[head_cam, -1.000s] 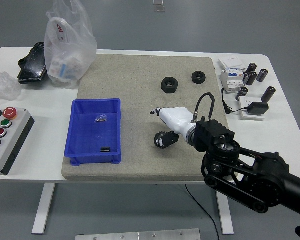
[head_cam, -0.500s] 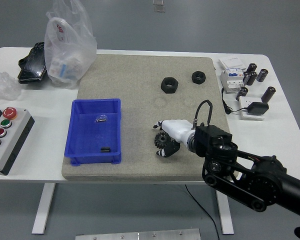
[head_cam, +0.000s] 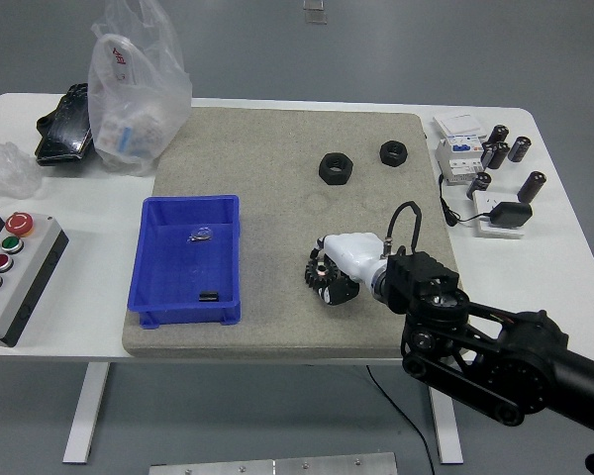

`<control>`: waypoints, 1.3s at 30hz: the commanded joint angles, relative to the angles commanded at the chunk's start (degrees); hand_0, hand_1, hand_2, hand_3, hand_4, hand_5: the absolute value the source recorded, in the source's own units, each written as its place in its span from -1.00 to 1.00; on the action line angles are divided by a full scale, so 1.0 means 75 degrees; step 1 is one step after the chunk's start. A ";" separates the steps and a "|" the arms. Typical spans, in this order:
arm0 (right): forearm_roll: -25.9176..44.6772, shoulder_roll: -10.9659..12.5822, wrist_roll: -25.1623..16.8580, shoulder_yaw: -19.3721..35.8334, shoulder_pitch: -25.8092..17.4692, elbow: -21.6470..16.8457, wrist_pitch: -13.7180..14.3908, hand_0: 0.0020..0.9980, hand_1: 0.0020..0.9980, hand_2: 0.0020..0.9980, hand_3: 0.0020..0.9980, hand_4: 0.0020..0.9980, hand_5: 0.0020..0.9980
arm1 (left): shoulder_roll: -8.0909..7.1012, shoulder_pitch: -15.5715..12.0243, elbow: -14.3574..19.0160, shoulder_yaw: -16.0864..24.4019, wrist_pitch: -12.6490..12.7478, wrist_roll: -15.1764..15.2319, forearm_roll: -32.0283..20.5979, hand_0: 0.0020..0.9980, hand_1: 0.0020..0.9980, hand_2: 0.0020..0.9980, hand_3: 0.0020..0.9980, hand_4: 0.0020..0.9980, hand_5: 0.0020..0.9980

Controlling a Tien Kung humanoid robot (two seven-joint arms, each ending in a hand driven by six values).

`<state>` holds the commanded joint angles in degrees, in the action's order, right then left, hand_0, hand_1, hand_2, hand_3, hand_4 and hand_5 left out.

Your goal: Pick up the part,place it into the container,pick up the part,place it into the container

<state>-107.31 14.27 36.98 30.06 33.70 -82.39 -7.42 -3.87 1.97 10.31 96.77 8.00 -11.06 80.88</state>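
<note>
Your right hand point(head_cam: 335, 269) has its fingers clenched around the black gear part point(head_cam: 320, 274), low over the grey mat point(head_cam: 277, 198), well right of the blue bin point(head_cam: 186, 259).

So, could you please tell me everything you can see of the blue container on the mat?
The blue container is a shallow rectangular open-topped bin, plastic by its look. It sits flat on the left part of the grey mat, long side running away from the camera. Inside lie a small black piece near the front and a small clear or metallic item further back. No hand touches it.
</note>
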 joint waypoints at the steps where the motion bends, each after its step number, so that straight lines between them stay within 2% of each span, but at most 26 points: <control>1: 0.0018 0.0002 0.0000 -0.0001 -0.0002 0.0005 -0.0001 -0.46 -0.16 -0.25 0.05 -0.41 -1.00 | 0.0000 0.0000 0.0000 -0.0002 0.0000 0.0002 -0.0004 0.46 0.37 0.35 0.21 0.20 0.08; 3: 0.0033 0.0006 0.0000 -0.0004 -0.0001 0.0006 0.0024 -0.46 -0.16 -0.25 0.05 -0.41 -1.00 | -0.0001 0.0001 0.0000 -0.0004 0.0001 0.0010 -0.0012 0.46 0.37 0.35 0.21 0.20 0.08; 4: 0.0023 0.0009 0.0000 -0.0004 0.0002 0.0001 0.0049 -0.46 -0.20 -0.32 -0.10 -0.58 -1.00 | -0.0002 0.0003 0.0000 -0.0001 0.0003 0.0013 -0.0014 0.46 0.37 0.35 0.22 0.20 0.09; 9: -0.0127 0.0044 0.0000 0.0020 0.0159 -0.0080 0.0356 -0.46 -0.20 -0.32 -0.10 -0.58 -1.00 | -0.0011 0.0004 0.0000 -0.0002 0.0016 0.0026 -0.0019 0.46 0.37 0.35 0.22 0.20 0.09; 13: -0.0360 -0.0002 0.0000 0.0035 0.0516 -0.0217 0.0690 -0.48 -0.21 -0.34 -0.13 -0.59 -1.00 | -0.0017 -0.0002 0.0000 -0.0003 0.0023 0.0014 -0.0014 0.46 0.37 0.35 0.23 0.20 0.10; 20: -0.0329 -0.0525 -0.0055 -0.0608 0.1358 -0.0268 0.1151 -0.47 -0.18 -0.33 -0.13 -0.57 -1.00 | -0.0045 -0.0005 0.0000 -0.0009 0.0032 -0.0020 -0.0006 0.45 0.37 0.35 0.24 0.22 0.13; 22: -0.0169 -0.0648 -0.0280 -0.0858 0.1515 -0.0240 0.1202 -0.40 -0.15 -0.32 -0.08 -0.54 -1.00 | -0.0045 0.0002 0.0000 -0.0015 0.0033 -0.0024 -0.0011 0.45 0.37 0.35 0.24 0.23 0.14; 27: 0.0258 -0.0858 -0.0863 -0.1349 0.1716 -0.0112 0.1355 -0.40 -0.15 -0.32 -0.08 -0.54 -1.00 | -0.0028 0.0018 0.0000 -0.0022 0.0036 -0.0039 -0.0012 0.45 0.37 0.35 0.24 0.23 0.14; 28: 0.0298 -0.0873 -0.0906 -0.1388 0.1728 -0.0096 0.1373 -0.16 0.10 0.09 0.24 -0.40 -1.00 | -0.0025 0.0019 0.0000 -0.0023 0.0036 -0.0042 -0.0013 0.45 0.37 0.35 0.24 0.23 0.15; 33: 0.0287 -0.0923 -0.1071 -0.1523 0.1762 -0.0077 0.1555 -0.16 0.10 0.09 0.24 -0.40 -1.00 | -0.0028 0.0013 0.0000 -0.0003 0.0044 -0.0067 0.0008 0.45 0.37 0.35 0.24 0.23 0.15; 34: 0.0268 -0.0927 -0.1074 -0.1531 0.1765 -0.0076 0.1586 -0.08 0.26 0.33 0.37 -0.38 -0.77 | -0.0029 0.0014 0.0000 -0.0002 0.0045 -0.0067 0.0007 0.45 0.37 0.35 0.25 0.23 0.15; 39: 0.0230 -0.0961 -0.1117 -0.1604 0.1802 -0.0069 0.1760 -0.08 0.26 0.33 0.37 -0.38 -0.77 | -0.0036 0.0023 0.0000 0.0008 0.0046 -0.0066 0.0017 0.45 0.37 0.35 0.25 0.23 0.15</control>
<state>-105.58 7.07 28.60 18.04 47.21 -82.91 5.78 -4.13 2.14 10.31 96.83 8.35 -11.55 81.00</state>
